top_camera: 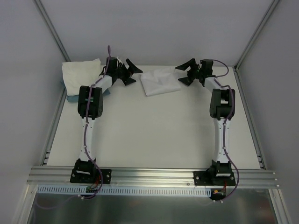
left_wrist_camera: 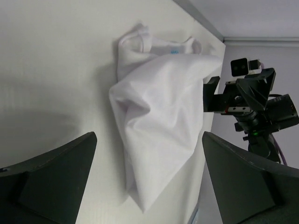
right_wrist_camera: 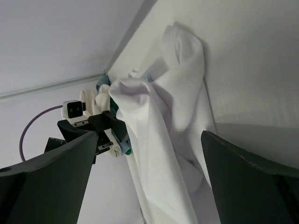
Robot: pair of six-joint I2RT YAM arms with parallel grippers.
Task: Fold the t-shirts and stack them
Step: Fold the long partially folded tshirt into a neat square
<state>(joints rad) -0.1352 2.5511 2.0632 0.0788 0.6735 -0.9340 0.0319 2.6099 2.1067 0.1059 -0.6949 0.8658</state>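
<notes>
Counter (top_camera: 149, 135): bare white surface from the arm bases out to the folded t-shirt (top_camera: 160, 82).
Left tool (top_camera: 131, 73): released, jaws spread wide, holding nothing, just left of the folded t-shirt.
Right tool (top_camera: 186, 73): released, jaws spread wide, holding nothing, just right of the folded t-shirt.
Folded t-shirt: lies flat at the far middle of the counter, between the 2 tools, rumpled along its edges.
Pile of t-shirts (top_camera: 80, 77): well left of the folded t-shirt, in the far left corner, over a teal item (top_camera: 72, 97).
Step in hand: likely letting go after a fold.
Doing it well: lift both tools straight clear of the folded t-shirt so no finger drags the cloth open, then fetch 1 shirt from the pile.
</notes>
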